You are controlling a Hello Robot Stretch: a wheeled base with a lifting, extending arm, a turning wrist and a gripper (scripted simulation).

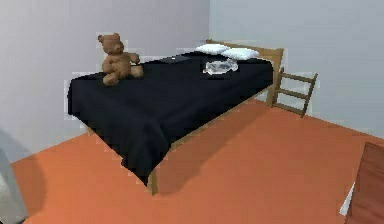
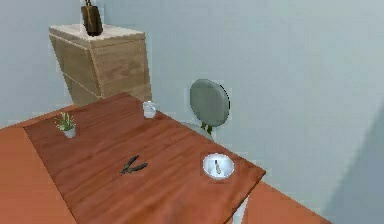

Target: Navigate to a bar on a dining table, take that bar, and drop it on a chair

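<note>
A brown dining table (image 2: 175,150) stands by a grey wall, with a round-backed chair (image 2: 209,102) at its far edge. Gripper state cannot be told. A thin dark object (image 2: 133,166) lying mid-table may be the bar; if so, it is probably rigid and light, best gripped across its middle.

One bed (image 1: 170,100) under a black cover carries one teddy bear (image 1: 118,60) at ten o'clock, two white pillows (image 1: 211,48) (image 1: 241,53) at one o'clock and one crumpled grey-white bundle (image 1: 220,67). One wooden rack (image 1: 293,90) stands by the wall. One red-brown worktop (image 2: 100,165) bears four small things: one potted plant (image 2: 66,124) at nine o'clock, one white cup (image 2: 149,109) at twelve, one dark tool-like item (image 2: 133,166) and one white dish (image 2: 216,166) at four. Also here: one grey round-backed chair (image 2: 209,102) and one pale dresser (image 2: 105,65) topped by one dark bottle-shaped piece (image 2: 92,17).
</note>
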